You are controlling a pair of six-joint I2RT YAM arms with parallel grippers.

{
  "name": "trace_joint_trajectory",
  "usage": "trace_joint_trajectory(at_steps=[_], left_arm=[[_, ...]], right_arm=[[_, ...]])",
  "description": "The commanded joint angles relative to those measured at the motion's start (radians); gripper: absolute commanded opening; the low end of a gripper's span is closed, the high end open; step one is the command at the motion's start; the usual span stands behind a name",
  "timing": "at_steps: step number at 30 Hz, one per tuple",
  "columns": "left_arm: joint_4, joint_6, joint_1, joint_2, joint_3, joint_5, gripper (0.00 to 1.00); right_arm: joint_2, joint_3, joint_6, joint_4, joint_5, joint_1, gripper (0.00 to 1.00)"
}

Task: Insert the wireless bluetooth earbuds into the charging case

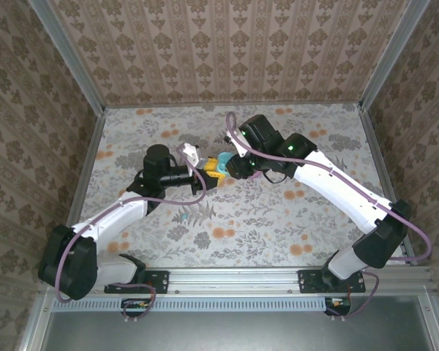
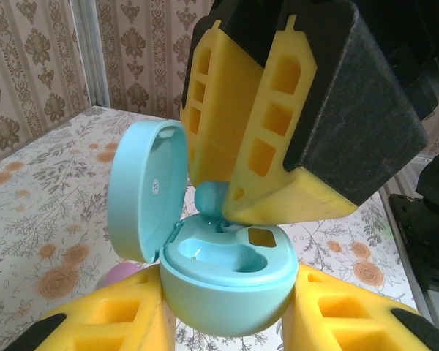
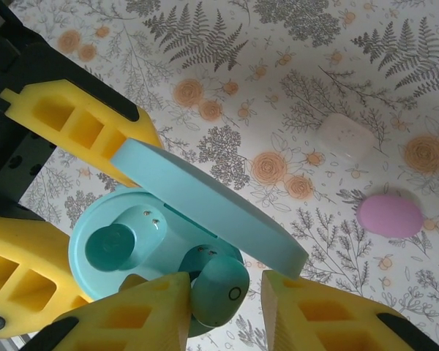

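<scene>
The left tool (image 2: 230, 325) clamps the open charging case (image 2: 227, 281) while the right tool (image 3: 227, 296), jaws slightly parted around a teal earbud (image 3: 221, 285), likely must press it home next.

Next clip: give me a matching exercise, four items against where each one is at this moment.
Items:
1. teal charging case
2. empty earbud socket
3. earbud
4. pink case

Places:
A. lying on the table
B. between the fingers of the right pincer
C. inside the case
D. lid open, gripped by the left pincer

Pairs: 1-D, 2-C, 3-B, 4-A
</scene>
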Motion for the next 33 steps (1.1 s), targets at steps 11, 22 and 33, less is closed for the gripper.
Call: trace_joint_trajectory(at_steps=[11,22,33], left_arm=[[0.238,-0.144,-0.006,-0.014,0.026,0.018,0.37],[0.288,-0.183,-0.019,-0.017,0.033,0.016,0.37],[0.284,-0.183,-0.023,-0.014,0.039,0.006,0.37]], right_arm=[[-0.056,-0.003,-0.027,0.036,-0.211,-0.018,0.33],[-0.096,-0.018,-0.132,0.044,-0.235,-0.030,0.36],[-0.112,-0.016,-0.087,0.033,-0.278,-0.046,0.40]])
